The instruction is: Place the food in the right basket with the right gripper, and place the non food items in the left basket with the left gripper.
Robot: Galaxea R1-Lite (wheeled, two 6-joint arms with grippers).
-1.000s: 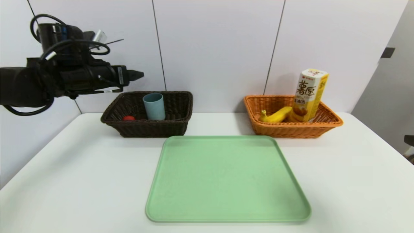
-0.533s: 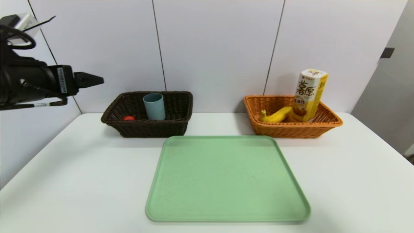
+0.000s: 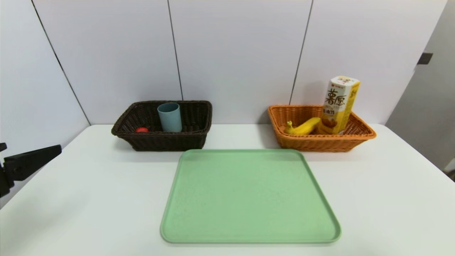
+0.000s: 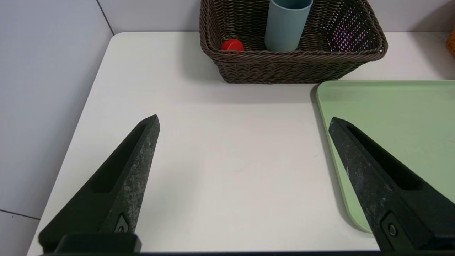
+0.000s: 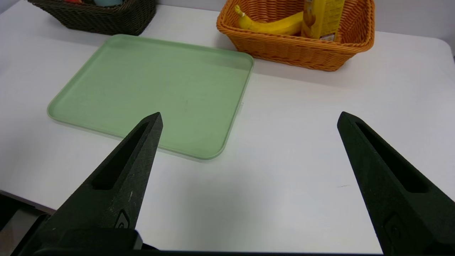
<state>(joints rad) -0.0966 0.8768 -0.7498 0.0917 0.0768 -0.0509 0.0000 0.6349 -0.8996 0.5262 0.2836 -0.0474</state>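
Holding both arms off the green tray (image 3: 250, 195), I am keeping each set of jaws spread wide and gripping nothing: the left gripper (image 4: 243, 122) is hovering off the tray's left edge, the right gripper (image 5: 249, 117) off its near right corner. Beyond the tray's far left corner, the dark basket (image 3: 156, 140) is containing the cup (image 3: 169, 116) and red duck (image 3: 141, 130); beyond its far right corner, the orange basket (image 3: 312, 142) is containing the banana (image 3: 304, 127) and snack box (image 3: 339, 103).

left end effector (image 4: 243, 122): matte black tapered fingers, scuffed, slotted | right end effector (image 5: 249, 119): same, screw near base
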